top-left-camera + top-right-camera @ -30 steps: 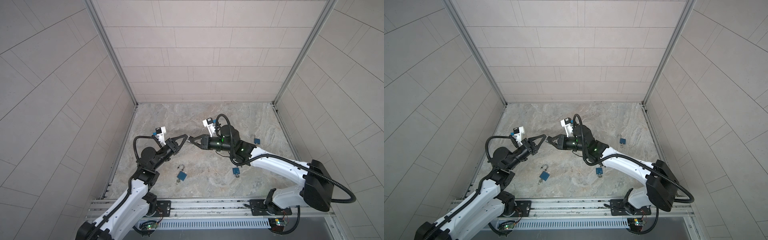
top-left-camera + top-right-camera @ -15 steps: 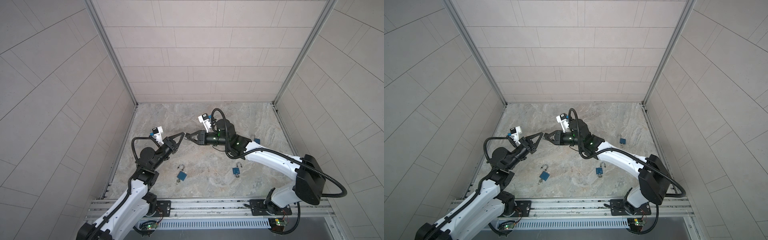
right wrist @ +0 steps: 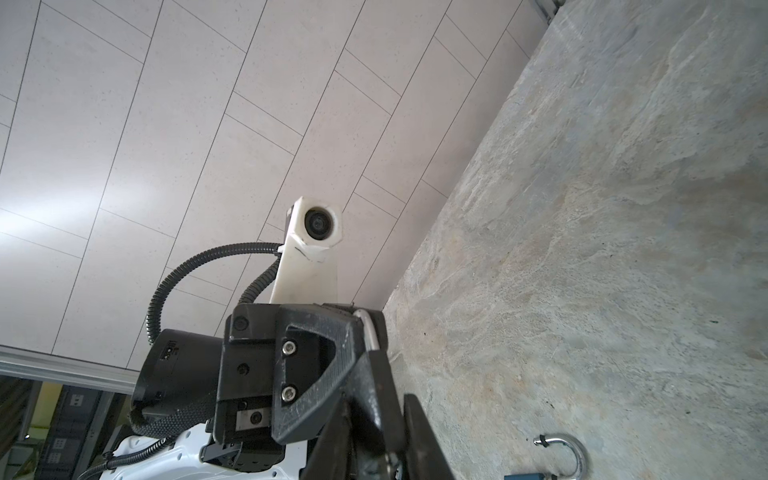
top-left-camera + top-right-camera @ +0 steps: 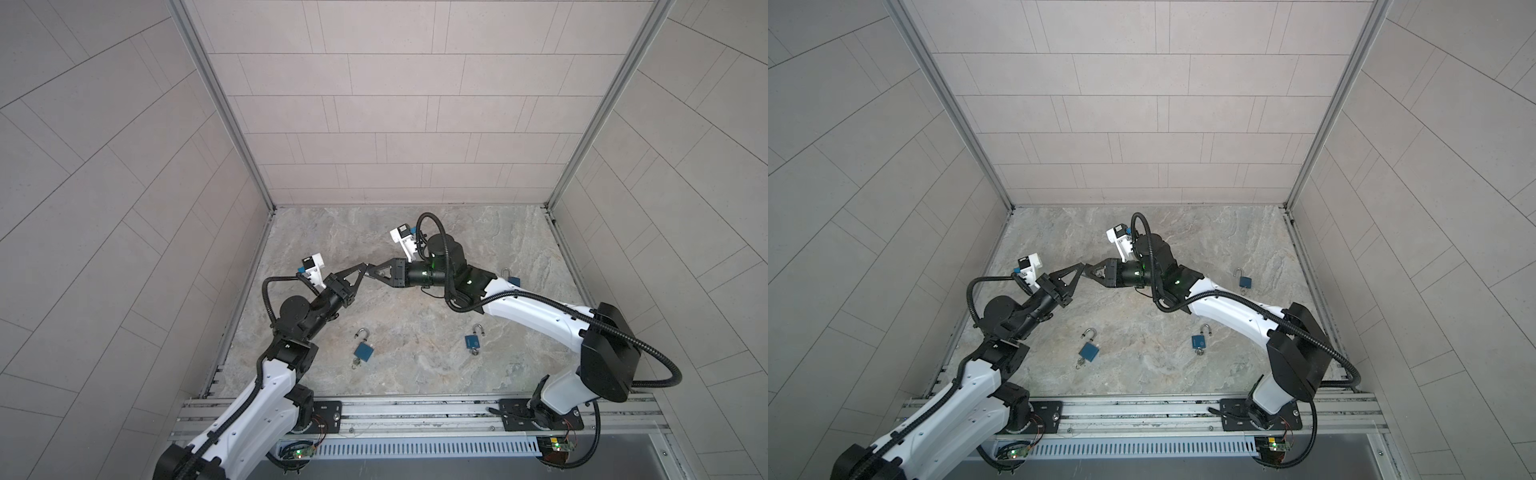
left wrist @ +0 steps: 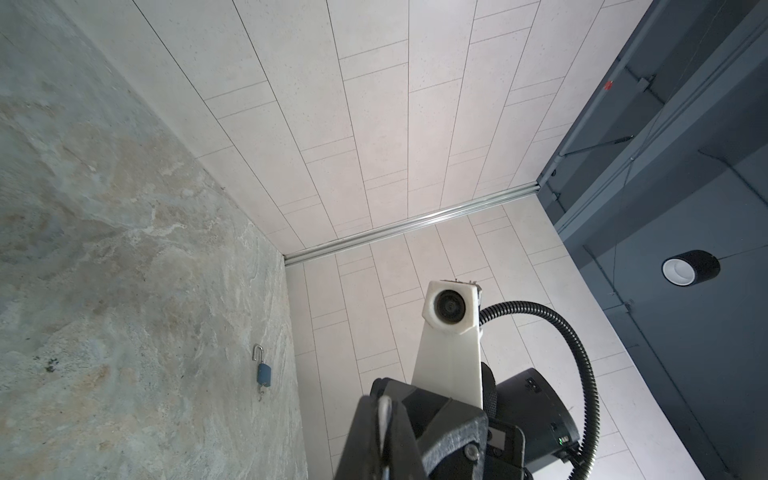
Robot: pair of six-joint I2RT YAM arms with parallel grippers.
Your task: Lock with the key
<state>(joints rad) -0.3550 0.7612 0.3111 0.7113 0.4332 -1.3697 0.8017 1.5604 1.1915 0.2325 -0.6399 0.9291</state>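
Note:
My two grippers meet tip to tip in the air above the middle left of the floor in both top views. A padlock hangs between them. Its silver shackle (image 3: 369, 332) is pinched edge-on in my shut left gripper (image 4: 362, 269), and it also shows in the left wrist view (image 5: 384, 411). My right gripper (image 4: 370, 272) is closed on a dark mass (image 3: 374, 386) that looks like the padlock's body. In the wrist views the left gripper (image 5: 384, 405) and right gripper (image 3: 379, 400) face each other. The key is hidden.
Three blue padlocks with open shackles lie on the stone floor: one near left (image 4: 363, 351), one near right (image 4: 473, 340), one far right (image 4: 513, 280). Small silver pieces stick out of their bases. Tiled walls close in three sides. A metal rail (image 4: 415, 409) runs along the front.
The right arm has swung left and farther back, uncovering the near right padlock. The joined gripper tips have shifted slightly left with it. Both grips look unchanged.

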